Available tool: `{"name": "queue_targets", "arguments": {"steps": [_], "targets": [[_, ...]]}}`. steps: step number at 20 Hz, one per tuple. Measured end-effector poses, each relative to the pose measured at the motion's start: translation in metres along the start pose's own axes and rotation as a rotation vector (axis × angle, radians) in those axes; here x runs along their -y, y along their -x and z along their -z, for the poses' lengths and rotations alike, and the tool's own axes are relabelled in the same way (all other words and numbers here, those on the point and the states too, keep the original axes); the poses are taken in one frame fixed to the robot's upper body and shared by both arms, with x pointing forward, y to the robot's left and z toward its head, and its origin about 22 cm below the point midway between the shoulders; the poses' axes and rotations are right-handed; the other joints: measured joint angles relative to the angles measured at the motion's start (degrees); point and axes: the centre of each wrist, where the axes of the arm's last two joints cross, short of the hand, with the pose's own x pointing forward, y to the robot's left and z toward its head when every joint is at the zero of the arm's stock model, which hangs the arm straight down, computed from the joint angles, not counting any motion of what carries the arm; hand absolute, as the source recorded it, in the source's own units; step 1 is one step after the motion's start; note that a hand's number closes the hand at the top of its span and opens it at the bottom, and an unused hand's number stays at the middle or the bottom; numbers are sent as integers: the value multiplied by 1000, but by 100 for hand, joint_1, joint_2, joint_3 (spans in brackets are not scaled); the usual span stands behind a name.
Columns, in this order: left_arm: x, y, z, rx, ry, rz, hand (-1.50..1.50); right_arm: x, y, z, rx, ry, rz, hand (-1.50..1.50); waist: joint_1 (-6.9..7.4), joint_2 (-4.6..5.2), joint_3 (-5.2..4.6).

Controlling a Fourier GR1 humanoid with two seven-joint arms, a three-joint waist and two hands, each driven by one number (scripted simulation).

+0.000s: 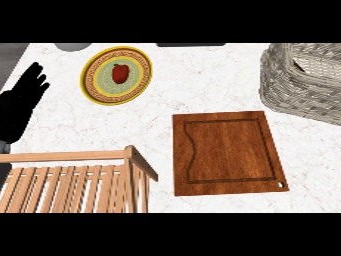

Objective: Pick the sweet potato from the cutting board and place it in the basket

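The brown wooden cutting board point(228, 152) lies on the white marble counter with nothing on it. No sweet potato shows anywhere in the head view. The grey wicker basket point(291, 92) stands at the upper right; what shows of its inside is bare. My left hand point(18, 102) rests at the left edge, fingers straight and pointing up, holding nothing. My right hand is out of the picture.
A yellow-rimmed plate point(99, 85) with a red fruit point(120, 73) on it sits at the upper left. A wooden slatted crate point(69, 182) fills the lower left corner. A grey round object point(72, 46) peeks in at the top edge.
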Motion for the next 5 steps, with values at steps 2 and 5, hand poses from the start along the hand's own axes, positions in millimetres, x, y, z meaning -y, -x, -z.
{"name": "queue_targets", "arguments": {"steps": [2, 5], "targets": [[-1, 0, -1, -4, -8, -2, 0, 32, 5, 2, -12, -37, -19, -150, -15, -1, -2], [-1, 0, -1, 0, -4, -7, 0, 72, 13, 1, -29, -87, -33, -150, -17, 6, -5]]}}
